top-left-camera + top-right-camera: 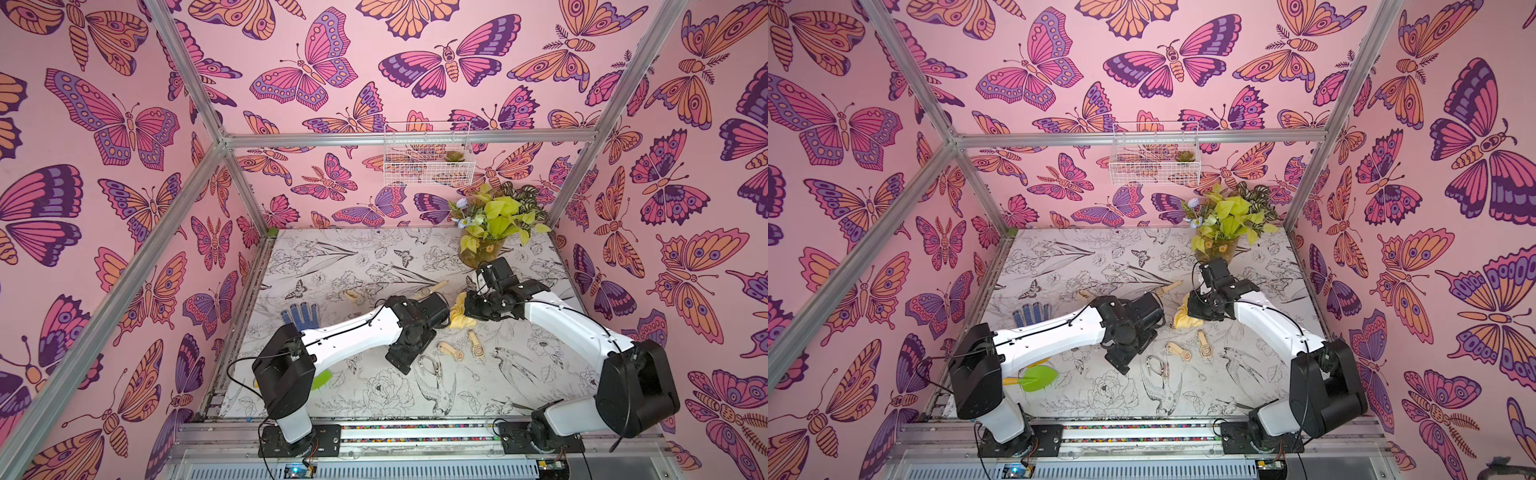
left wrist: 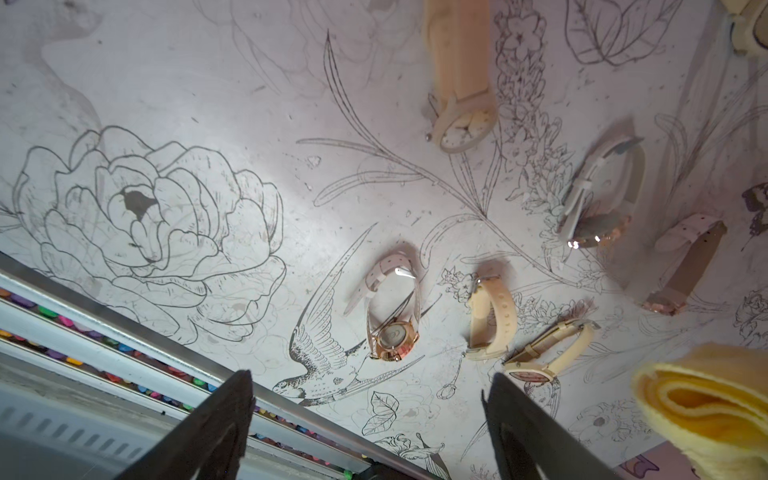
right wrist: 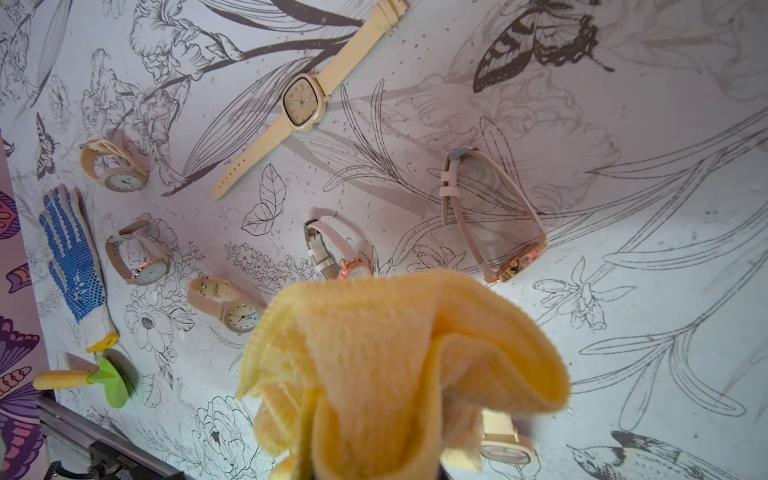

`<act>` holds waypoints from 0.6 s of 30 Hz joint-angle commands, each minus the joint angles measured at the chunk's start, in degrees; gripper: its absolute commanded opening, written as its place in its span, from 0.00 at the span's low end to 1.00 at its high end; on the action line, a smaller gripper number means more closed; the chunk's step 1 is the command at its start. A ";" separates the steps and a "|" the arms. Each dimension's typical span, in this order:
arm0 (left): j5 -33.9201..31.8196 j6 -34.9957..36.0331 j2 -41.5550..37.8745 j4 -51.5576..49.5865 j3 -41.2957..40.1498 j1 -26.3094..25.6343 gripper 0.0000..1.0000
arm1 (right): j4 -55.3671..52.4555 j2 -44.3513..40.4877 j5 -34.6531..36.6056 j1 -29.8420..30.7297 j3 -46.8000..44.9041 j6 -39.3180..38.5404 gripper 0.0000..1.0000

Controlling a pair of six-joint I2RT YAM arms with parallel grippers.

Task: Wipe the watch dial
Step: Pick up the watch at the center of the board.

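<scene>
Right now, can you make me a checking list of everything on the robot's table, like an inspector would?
Surface: flower-and-bird print table, small specks on it.
Job's things: yellow cloth, bunched; square-dial watch lying flat; round-dial watch with its strap buckled; more watches around.
Clutter: blue-dotted glove, green scoop, leafy plant.
Grippers: left gripper open and empty; right gripper shut on the yellow cloth.
Cables: black cable loops beside the left arm's base.
Surroundings: butterfly wallpaper, metal frame, wire basket on the back wall.
</scene>
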 commanded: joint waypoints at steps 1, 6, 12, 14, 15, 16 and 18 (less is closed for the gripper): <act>-1.31 -5.42 0.66 2.55 -3.08 -0.90 0.88 | 0.85 -1.52 1.05 0.42 -0.97 1.08 0.00; -0.87 -7.33 1.37 8.87 -7.34 -1.93 0.87 | 0.89 -1.55 1.40 0.41 -1.66 1.17 0.00; -1.71 -6.26 3.76 12.95 -7.63 -2.03 0.87 | 1.53 -1.46 1.11 0.41 -2.32 1.52 0.00; -1.24 -6.32 4.99 14.05 -7.39 -2.14 0.87 | 1.42 -1.46 1.25 0.41 -2.39 1.46 0.00; -1.15 -6.40 5.51 14.79 -7.36 -2.27 0.87 | 1.40 -1.53 1.35 0.35 -2.41 1.43 0.00; -0.92 -6.51 6.15 15.79 -7.29 -2.41 0.87 | 1.28 -1.55 1.39 0.32 -2.32 1.34 0.00; -0.35 -6.65 7.50 16.50 -6.77 -2.73 0.84 | 1.03 -1.79 1.60 0.28 -2.30 1.27 0.00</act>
